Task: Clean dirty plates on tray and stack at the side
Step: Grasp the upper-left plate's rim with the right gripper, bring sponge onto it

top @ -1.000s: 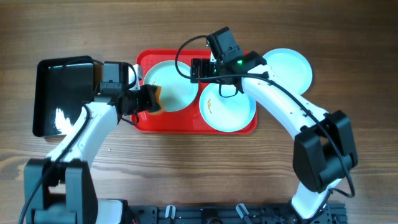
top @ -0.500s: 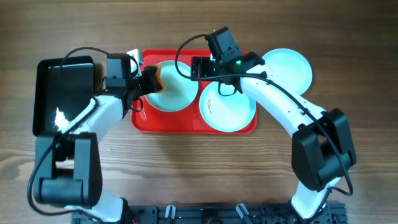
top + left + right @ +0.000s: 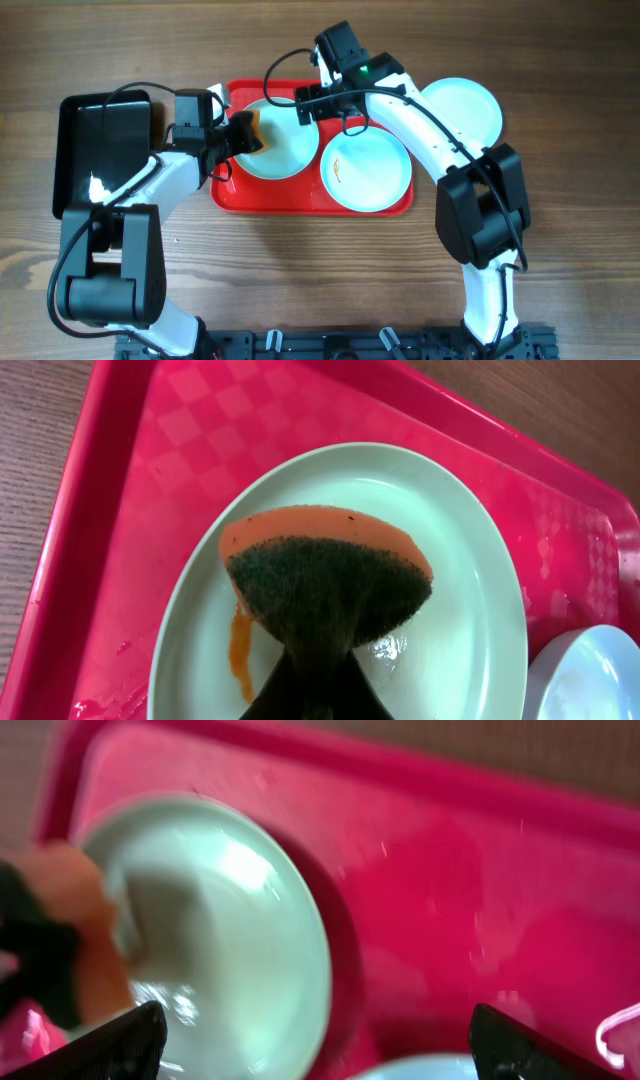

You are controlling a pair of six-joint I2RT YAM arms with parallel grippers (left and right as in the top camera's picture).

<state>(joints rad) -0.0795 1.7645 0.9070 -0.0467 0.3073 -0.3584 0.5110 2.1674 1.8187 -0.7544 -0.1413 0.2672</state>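
1. Red tray (image 3: 290,197): lies flat near the middle of the wooden table (image 3: 560,250), long side across the overhead view. It carries two plates side by side.
2. First plate (image 3: 285,150): pale turquoise, on the half of the red tray nearer the left arm. The left wrist view shows it (image 3: 450,530) wet and shiny, with an orange-brown smear (image 3: 240,650) running down beside the sponge.
3. Second plate (image 3: 367,170): same kind, on the other half of the red tray, just beside the first plate. A small orange-brown mark (image 3: 338,172) sits left of its centre.
4. Third plate (image 3: 465,110): same kind, off the red tray, on the table just beyond the tray's far right corner. No marks are visible on it.
5. Sponge (image 3: 330,580): orange body with a dark green scouring face, pressed onto the first plate near its left rim.
6. Left gripper (image 3: 243,137): fingers clamped on the sponge, over the left edge of the first plate.
7. Right gripper (image 3: 312,1015): fingers spread wide with nothing between them, over the far part of the red tray by the first plate's upper right rim. The right wrist view is blurred; whether it touches anything cannot be told.
8. Black tray (image 3: 100,150): glossy, on the table to the left of the red tray, apart from it.
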